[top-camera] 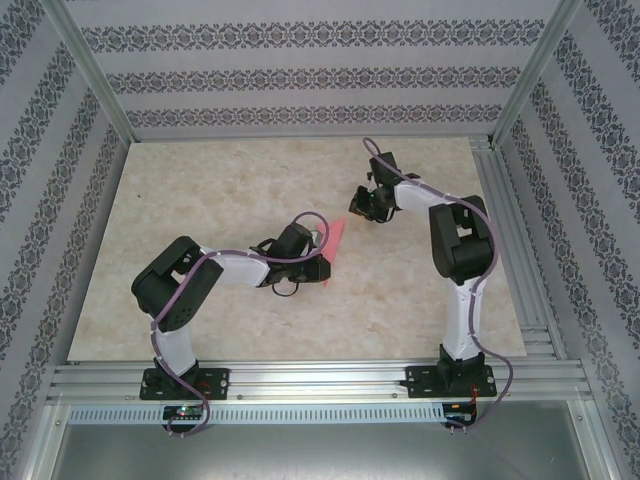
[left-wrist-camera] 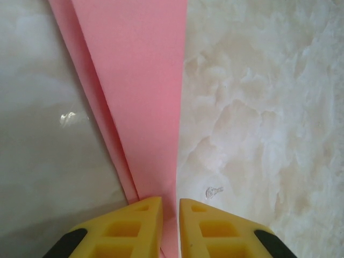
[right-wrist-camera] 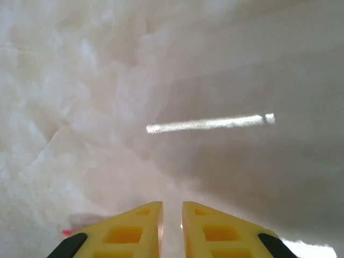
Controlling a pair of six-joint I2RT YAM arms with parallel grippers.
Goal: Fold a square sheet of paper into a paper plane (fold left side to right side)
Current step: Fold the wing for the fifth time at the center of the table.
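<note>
Paper (top-camera: 336,243): a long, narrow pink strip on the table (top-camera: 200,190), between the two grippers. In the left wrist view it narrows toward the fingers, and a second layer shows along its left edge.
Left gripper (left-wrist-camera: 171,208): the jaws are almost together, and the narrow end of the paper runs into the thin gap between them. I judge that it is pinched there.
Right gripper (right-wrist-camera: 172,208): the jaws are close together and only table shows through the slit, so it holds nothing. It is at the far end of the paper. A small pink sliver shows beside its left finger, but I cannot tell if they touch.
Weight: probably very light, so a small push may shift it.
Stiffness: thin and limp, probably a little stiffer along the creases and where the layers are stacked.
Surface: the table looks glossy, so the paper will likely slide under a sideways push.
Fragility: it wrinkles and tears easily, and a hard pull between two grips is a risk.
Where to hold: at a tip or an edge, on the stacked layers near a crease, with a light flat pinch.
</note>
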